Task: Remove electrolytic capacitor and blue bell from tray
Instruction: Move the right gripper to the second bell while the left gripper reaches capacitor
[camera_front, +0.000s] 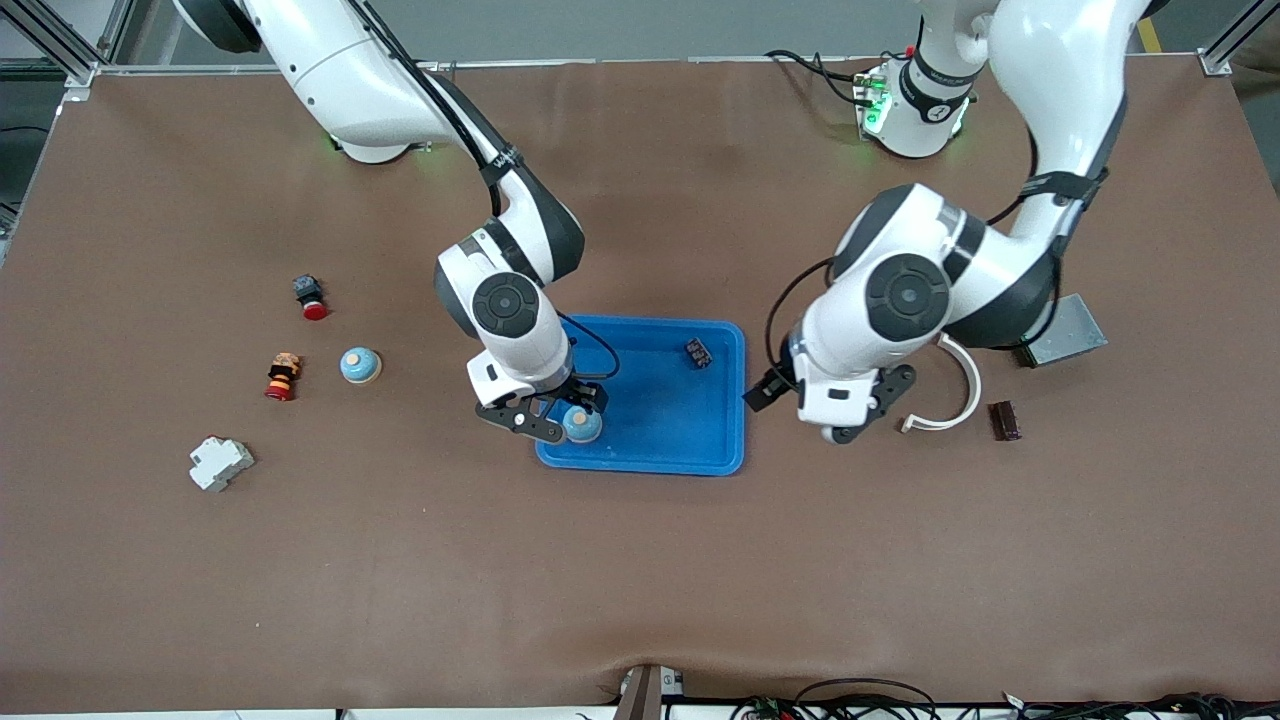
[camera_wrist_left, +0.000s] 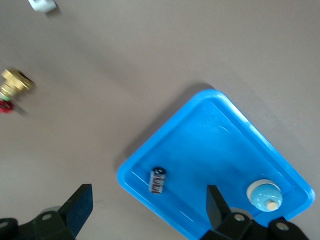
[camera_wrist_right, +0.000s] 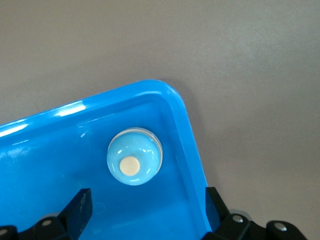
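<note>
The right gripper hangs over the blue tray's corner, its fingers spread wide and holding nothing. Directly under it one blue bell sits on the tray floor, tucked into that corner, apart from both fingers. A second blue bell stands on the table well out toward the right arm's end. The left gripper hovers over bare table just beside the tray's edge, fingers likewise spread and empty. One capacitor lies in the tray, in the corner nearer the left gripper.

Outward from the right gripper lie two red-capped buttons and one white block. By the left gripper are one white curved strip, one dark brown block and a grey plate, partly covered by the arm.
</note>
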